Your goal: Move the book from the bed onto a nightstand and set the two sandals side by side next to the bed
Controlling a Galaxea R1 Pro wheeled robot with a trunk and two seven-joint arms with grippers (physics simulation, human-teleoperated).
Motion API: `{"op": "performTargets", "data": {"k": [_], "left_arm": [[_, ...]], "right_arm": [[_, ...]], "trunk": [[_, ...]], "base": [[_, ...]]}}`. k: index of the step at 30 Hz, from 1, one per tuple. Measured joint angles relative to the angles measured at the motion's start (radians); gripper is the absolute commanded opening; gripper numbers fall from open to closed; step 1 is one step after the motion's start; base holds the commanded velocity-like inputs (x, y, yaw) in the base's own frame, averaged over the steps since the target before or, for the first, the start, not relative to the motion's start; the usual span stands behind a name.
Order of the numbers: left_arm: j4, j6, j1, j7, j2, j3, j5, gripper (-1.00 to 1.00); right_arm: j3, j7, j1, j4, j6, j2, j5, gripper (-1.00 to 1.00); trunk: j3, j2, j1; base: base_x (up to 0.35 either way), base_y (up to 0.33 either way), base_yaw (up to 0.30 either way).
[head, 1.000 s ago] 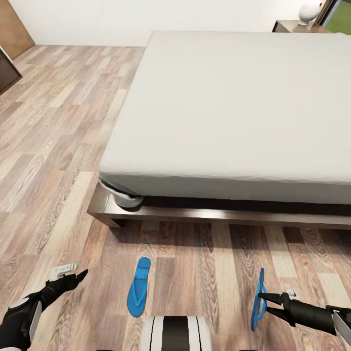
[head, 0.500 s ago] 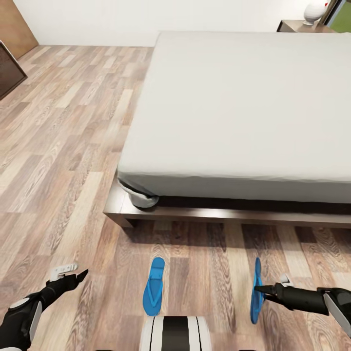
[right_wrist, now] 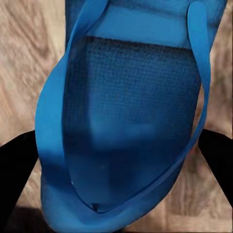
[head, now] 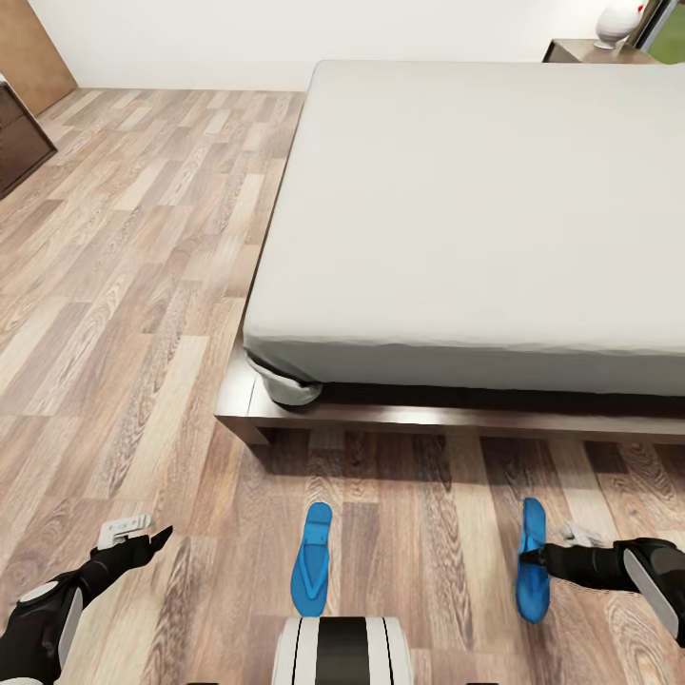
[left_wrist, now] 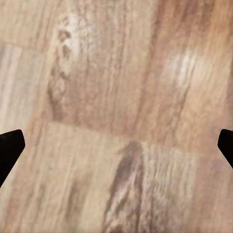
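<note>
Right pincer grips a blue sandal low over the floor, possibly touching; second sandal lies flat beside the bed. Left pincer open, empty.

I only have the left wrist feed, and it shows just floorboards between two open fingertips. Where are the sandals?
Observer: The first sandal lies flat on the floor just ahead of the robot's base, pointing lengthwise toward the bed.
Operator: And the other one?
Observer: The second sandal sits between the fingers of the right gripper. I cannot tell whether they are clamping it.
Operator: Are the two side by side?
Observer: They are roughly parallel but well apart, with a wide strip of bare floor between them.
</note>
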Motion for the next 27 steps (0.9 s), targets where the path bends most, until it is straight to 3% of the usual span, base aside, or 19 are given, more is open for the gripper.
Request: {"op": "performTargets", "data": {"k": [2, 5, 27], "left_arm": [[0.000, 0.000, 0.000, 0.000, 0.000, 0.001, 0.000, 1.00], [0.001, 0.000, 0.000, 0.000, 0.000, 0.001, 0.000, 1.00], [0.002, 0.001, 0.000, -0.001, -0.009, 0.000, -0.001, 1.00]], "right_arm": [[0.000, -0.067, 0.000, -0.014, 0.002, 0.001, -0.005, -1.00], [0.000, -0.091, 0.000, -0.019, 0.006, 0.002, -0.007, -1.00], [0.000, -0.096, 0.000, -0.011, 0.004, 0.002, -0.008, -1.00]], "trunk": [[0.000, 0.000, 0.000], [0.000, 0.000, 0.000], [0.000, 0.000, 0.000]], "base": [[0.000, 0.000, 0.000], [0.000, 0.004, 0.000], [0.000, 0.249, 0.000]]}}
